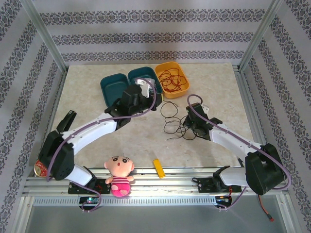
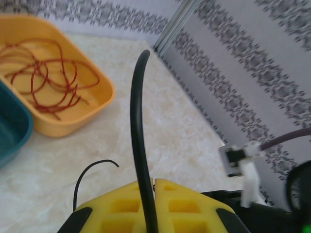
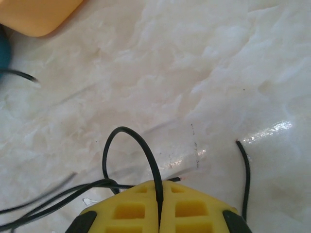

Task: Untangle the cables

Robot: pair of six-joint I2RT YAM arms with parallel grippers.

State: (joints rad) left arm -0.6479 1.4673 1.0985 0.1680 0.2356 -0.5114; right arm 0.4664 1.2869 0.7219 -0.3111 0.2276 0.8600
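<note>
Bright, even light, a glare streak on the table, wrist views slightly soft.

Top cam: high, behind arm bases, looking down over whole tabletop. Left wrist cam: right behind left gripper, high, facing orange bin and patterned wall. Right wrist cam: behind right gripper, close, staring down at tabletop. All three catch orange bin and black cables.

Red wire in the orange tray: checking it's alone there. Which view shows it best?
Left wrist: the red wire lies large and close in the orange plastic tray. Top external shows it whole but small; right wrist catches a tray corner.
</note>
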